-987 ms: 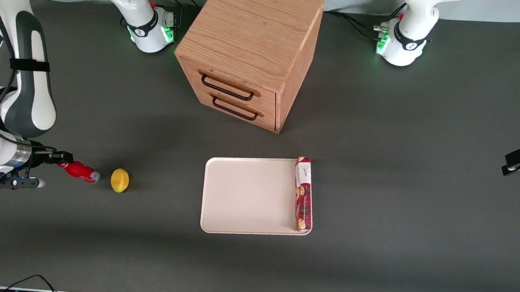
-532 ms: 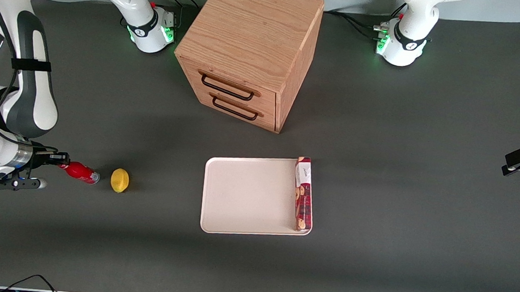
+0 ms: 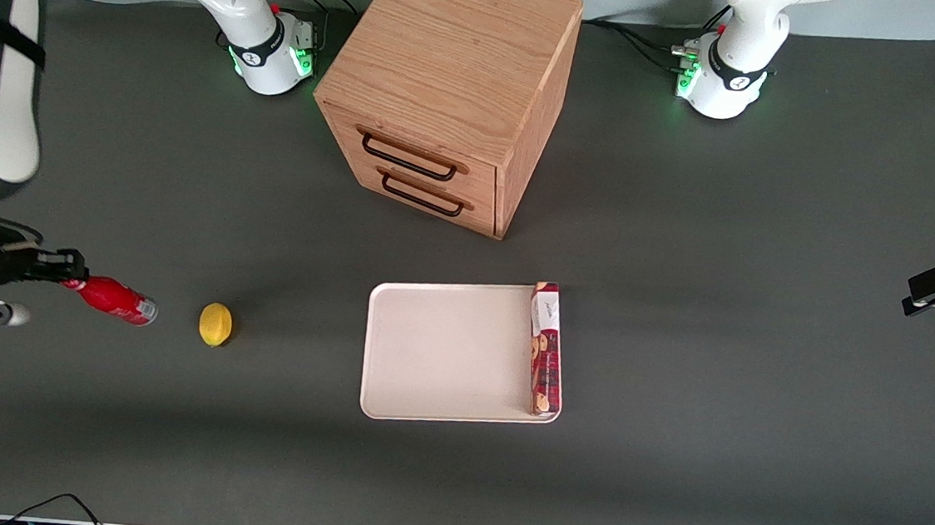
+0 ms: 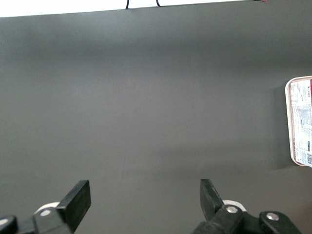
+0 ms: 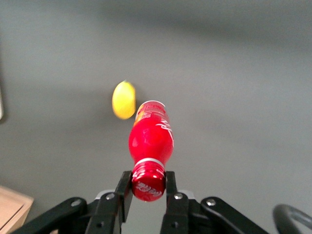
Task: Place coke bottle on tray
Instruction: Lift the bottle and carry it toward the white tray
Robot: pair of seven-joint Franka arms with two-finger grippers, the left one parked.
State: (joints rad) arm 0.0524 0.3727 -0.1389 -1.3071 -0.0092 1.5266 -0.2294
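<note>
The small red coke bottle point(image 3: 110, 299) hangs by its red cap from my right gripper point(image 3: 70, 271), lifted off the table toward the working arm's end. In the right wrist view the gripper point(image 5: 147, 187) is shut on the cap, and the bottle point(image 5: 150, 139) points away from it, base tilted down toward the table. The cream-white tray point(image 3: 444, 352) lies flat near the middle of the table, well apart from the bottle; a sliver of its rim point(image 4: 288, 122) shows in the left wrist view.
A yellow lemon point(image 3: 215, 324) lies on the table between the bottle and the tray, also in the right wrist view point(image 5: 124, 100). A long red cookie box point(image 3: 546, 348) lies on the tray's edge toward the parked arm. A wooden drawer cabinet point(image 3: 451, 94) stands farther from the camera.
My gripper has risen with the bottle held by its cap and drawn away from the lemon, toward the working arm's end. The lemon, tray and box have not moved.
</note>
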